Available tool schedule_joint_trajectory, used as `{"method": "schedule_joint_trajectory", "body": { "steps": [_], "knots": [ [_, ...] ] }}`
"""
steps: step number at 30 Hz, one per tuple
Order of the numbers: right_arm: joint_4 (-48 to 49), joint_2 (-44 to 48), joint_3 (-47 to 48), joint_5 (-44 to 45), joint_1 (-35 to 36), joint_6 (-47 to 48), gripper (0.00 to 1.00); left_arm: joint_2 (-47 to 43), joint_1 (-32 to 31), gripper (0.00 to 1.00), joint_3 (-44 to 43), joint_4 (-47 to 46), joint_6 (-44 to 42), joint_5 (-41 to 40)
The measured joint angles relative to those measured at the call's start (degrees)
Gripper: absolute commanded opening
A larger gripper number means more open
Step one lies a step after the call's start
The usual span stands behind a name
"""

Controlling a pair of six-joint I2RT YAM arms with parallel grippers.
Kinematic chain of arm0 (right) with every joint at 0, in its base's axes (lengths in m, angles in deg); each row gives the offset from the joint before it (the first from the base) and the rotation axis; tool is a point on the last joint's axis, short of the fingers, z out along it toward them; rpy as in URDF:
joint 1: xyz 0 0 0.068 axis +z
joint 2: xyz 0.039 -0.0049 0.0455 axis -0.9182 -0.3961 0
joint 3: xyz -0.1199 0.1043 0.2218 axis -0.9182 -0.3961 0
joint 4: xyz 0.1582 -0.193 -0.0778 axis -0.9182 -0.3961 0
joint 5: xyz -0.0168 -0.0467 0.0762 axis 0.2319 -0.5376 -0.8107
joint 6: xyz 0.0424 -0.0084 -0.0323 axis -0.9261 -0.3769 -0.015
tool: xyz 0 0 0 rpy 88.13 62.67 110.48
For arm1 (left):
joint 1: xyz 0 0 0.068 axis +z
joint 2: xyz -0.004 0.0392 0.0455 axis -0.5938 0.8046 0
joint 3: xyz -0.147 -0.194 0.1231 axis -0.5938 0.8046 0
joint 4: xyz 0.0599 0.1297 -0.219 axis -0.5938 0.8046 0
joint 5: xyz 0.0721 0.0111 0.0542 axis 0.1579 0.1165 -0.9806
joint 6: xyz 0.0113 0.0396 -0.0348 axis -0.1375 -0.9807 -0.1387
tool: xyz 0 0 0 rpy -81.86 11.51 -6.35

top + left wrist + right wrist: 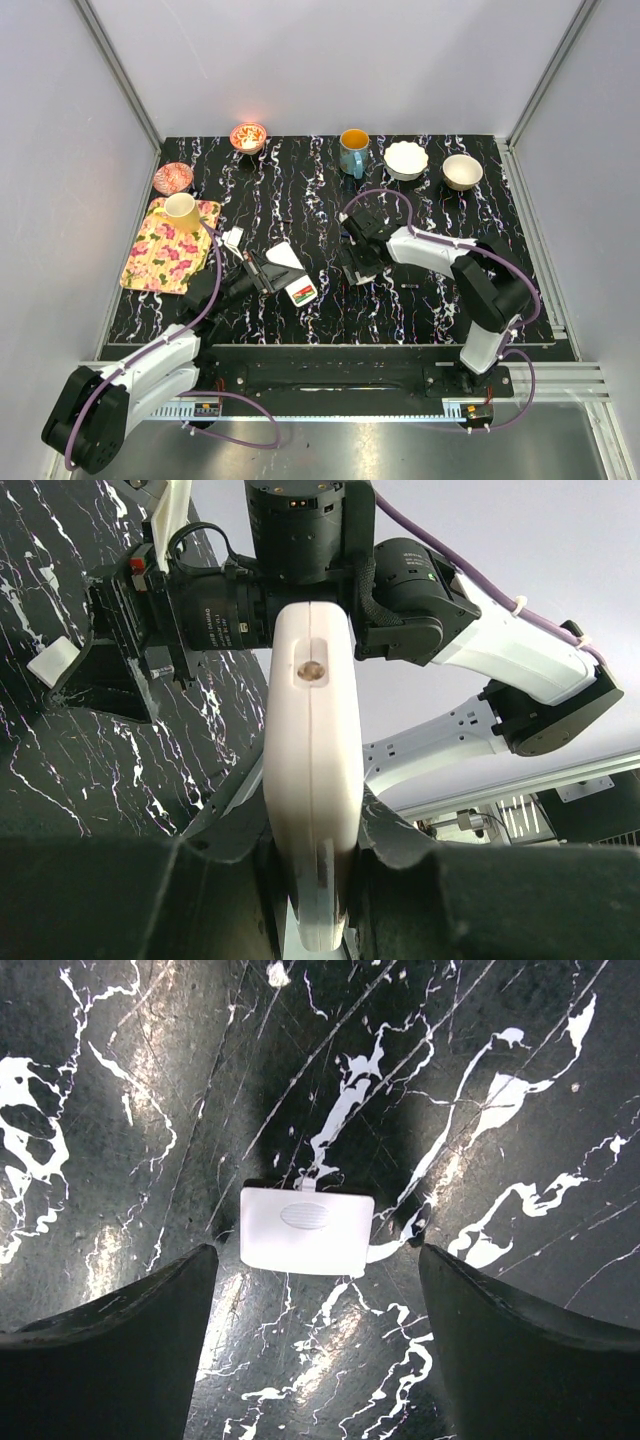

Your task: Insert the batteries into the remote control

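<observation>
**Remote pinched, cover under spread gripper**

The left gripper (310, 875) is pinching the white remote (310, 760) by its flat faces, left of centre over the black surface (300, 170). The right gripper (315, 1260) hangs spread wide above a small white cover (305, 1230). The cover lies flat, with a finger clear on each side.

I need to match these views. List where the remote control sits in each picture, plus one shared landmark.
Top external: remote control left of centre, held by the left gripper.
Left wrist: remote control at centre, edge-on between the fingers.
Right wrist: not in it.
Shared landmark: black white-veined tabletop.
</observation>
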Motion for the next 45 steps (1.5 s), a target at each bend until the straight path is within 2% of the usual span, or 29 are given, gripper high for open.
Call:
{"method": "schedule_joint_trajectory", "body": {
  "steps": [24, 38, 45],
  "knots": [
    [-0.11, -2.08, 1.03, -0.74, 0.0, 1.01, 0.72, 0.15, 0.0, 0.0, 0.85, -1.31, 0.04, 0.07],
    [-0.46, -2.54, 1.51, 0.92, 1.25, -2.84, 0.68, 0.48, 0.04, 0.0, 0.87, -1.33, 0.07, 0.11],
    [-0.33, -2.58, 1.51, 1.73, 2.01, -5.03, 0.7, -0.11, 0.07, 0.0, 1.4, -1.29, 0.07, 0.22]
  ]
}}
